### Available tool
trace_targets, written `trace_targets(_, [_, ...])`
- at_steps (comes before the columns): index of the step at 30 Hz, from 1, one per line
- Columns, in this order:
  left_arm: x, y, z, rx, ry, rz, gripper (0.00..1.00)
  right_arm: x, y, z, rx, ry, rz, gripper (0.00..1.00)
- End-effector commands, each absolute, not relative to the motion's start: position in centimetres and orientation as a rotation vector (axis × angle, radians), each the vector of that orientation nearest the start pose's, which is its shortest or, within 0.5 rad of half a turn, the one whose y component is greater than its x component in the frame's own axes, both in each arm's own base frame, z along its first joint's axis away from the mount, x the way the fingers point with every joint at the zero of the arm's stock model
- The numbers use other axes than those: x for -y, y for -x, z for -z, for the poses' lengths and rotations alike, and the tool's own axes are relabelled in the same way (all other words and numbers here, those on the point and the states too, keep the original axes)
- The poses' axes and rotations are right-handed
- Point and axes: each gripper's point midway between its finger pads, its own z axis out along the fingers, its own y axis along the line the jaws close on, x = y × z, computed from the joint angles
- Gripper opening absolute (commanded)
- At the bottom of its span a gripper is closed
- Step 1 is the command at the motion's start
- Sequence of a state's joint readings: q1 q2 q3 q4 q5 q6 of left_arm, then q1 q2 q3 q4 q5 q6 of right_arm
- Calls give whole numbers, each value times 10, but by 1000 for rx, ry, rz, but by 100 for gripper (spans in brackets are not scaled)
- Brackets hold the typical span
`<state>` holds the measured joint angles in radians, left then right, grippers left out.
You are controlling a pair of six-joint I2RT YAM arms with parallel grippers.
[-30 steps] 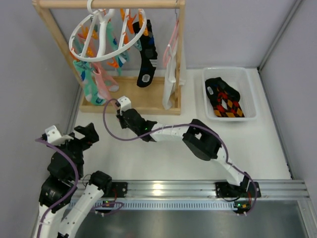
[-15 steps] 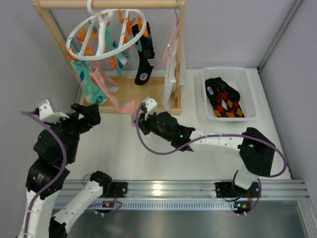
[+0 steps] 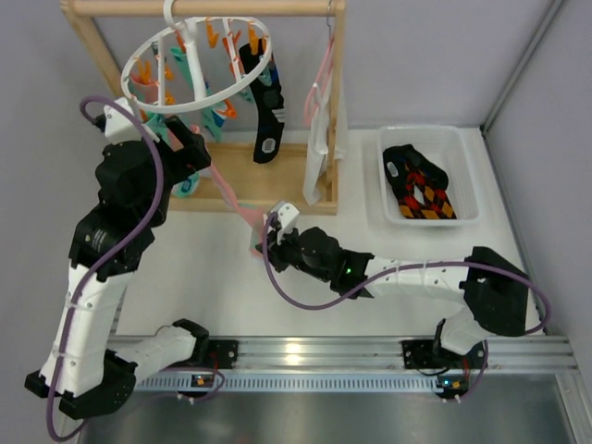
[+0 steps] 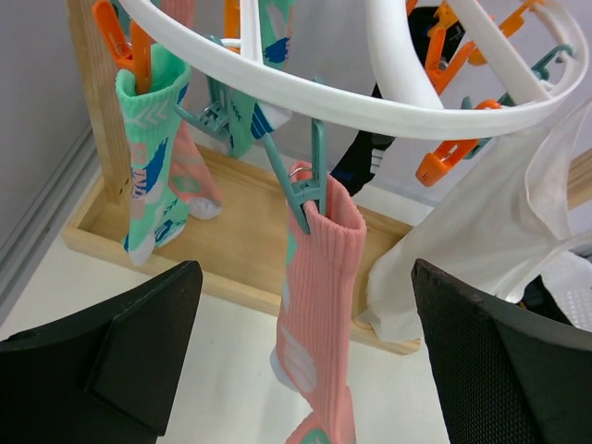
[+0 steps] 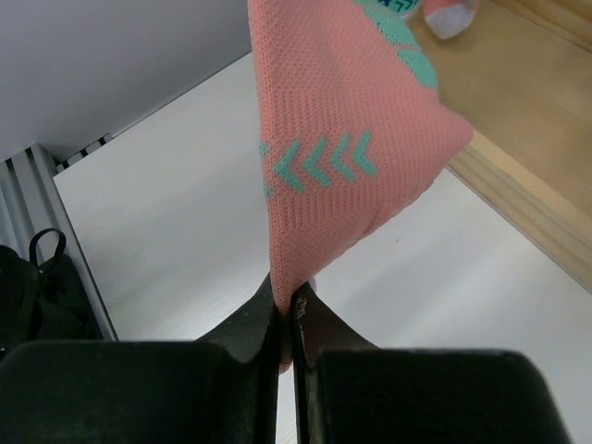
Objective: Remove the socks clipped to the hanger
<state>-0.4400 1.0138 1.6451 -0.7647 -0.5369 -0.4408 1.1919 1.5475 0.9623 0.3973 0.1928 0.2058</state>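
Observation:
The white ring hanger (image 3: pixel 199 65) hangs from the wooden rack's top bar, its orange and teal clips holding socks. A salmon-pink sock (image 3: pixel 231 196) is clipped at its cuff by a teal clip (image 4: pixel 310 190) and stretches down and forward from it. My right gripper (image 3: pixel 262 240) is shut on the toe end of this sock (image 5: pixel 333 139), pinching the fabric between its fingers (image 5: pixel 285 301). My left gripper (image 3: pixel 190 148) is open and raised under the ring, with the pink sock (image 4: pixel 324 305) hanging between its wide-apart fingers, untouched. A mint-teal sock (image 4: pixel 153 166) and a black sock (image 3: pixel 268 116) stay clipped.
The wooden rack's base tray (image 3: pixel 268 180) lies behind the pink sock. A white and pink cloth (image 3: pixel 319 139) hangs at the rack's right post. A white bin (image 3: pixel 462 148) at the back right holds a black sock with coloured diamonds (image 3: pixel 421 190).
My left arm has risen from near the table's front left up to the hanger. My right gripper has drawn the pink sock's toe away from the rack, pulling it taut; the ring has swung.

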Motion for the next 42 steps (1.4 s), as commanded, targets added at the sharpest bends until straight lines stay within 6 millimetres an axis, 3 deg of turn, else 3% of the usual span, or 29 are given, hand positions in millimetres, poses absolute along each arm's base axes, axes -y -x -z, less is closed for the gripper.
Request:
trace_targets(1, [43, -280, -470, -1640, 392, 153, 98, -444, -194, -239, -1607, 682, -885, 0])
trace_targets(11, [42, -305, -470, -1659, 399, 46, 96, -451, -184, -233, -1608, 718, -874, 0])
trace_targets(19, [33, -321, -472, -1655, 418, -71, 84, -459, -177, -232, -1601, 741, -882, 0])
trace_targets(26, [41, -339, -463, -1685, 412, -94, 71, -463, -172, -233, -1595, 760, -892, 0])
trace_targets(31, [40, -349, -461, -1687, 426, -139, 69, -463, -169, -231, -1597, 775, -894, 0])
trace_targets(34, [34, -352, -460, -1680, 448, -193, 57, -465, -166, -232, -1592, 787, -909, 0])
trace_targets(40, [32, -356, -464, -1673, 447, -214, 51, -468, -165, -227, -1597, 801, -915, 0])
trace_targets(42, [34, -357, -465, -1675, 440, -209, 42, -470, -163, -227, -1597, 806, -917, 0])
